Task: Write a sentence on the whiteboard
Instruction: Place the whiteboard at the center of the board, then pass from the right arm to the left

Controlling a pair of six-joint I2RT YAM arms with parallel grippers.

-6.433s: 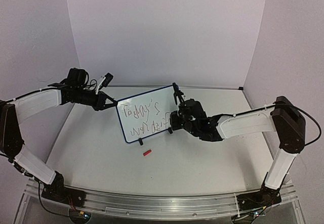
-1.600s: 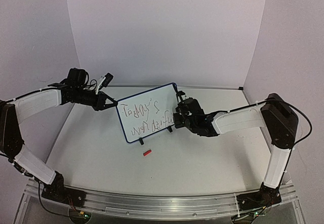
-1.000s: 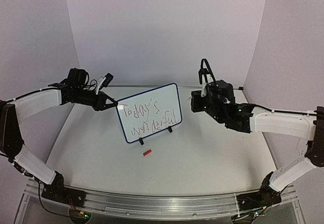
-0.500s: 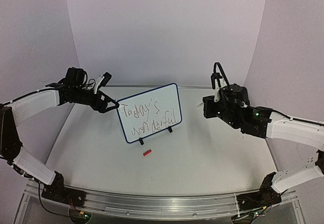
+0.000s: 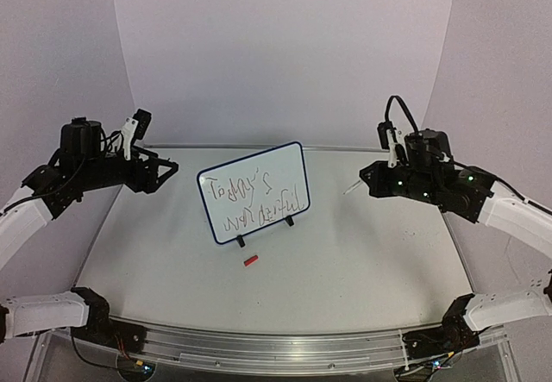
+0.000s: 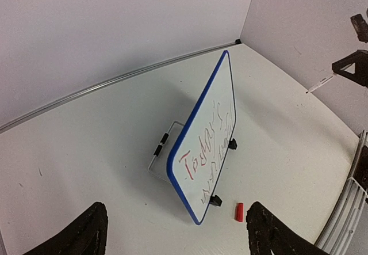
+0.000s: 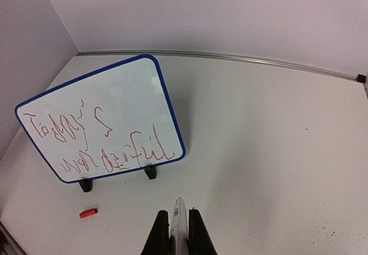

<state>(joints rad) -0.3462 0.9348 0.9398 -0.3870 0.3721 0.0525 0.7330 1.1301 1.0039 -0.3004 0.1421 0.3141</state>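
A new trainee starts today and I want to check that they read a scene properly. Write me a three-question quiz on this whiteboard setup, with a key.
1. True or false: the left fingers are shut on the small white whiteboard with the dark blue frame.
2. What do the right fingers hold? A) a thin white marker B) a sponge C) nothing
3. Fill in: the scrawly red handwritten sentence runs in ___ rows, and the small red piece lies on the white table on the board's ___ side.

Key:
1. False: they stand open, apart from the board.
2. A
3. two; written
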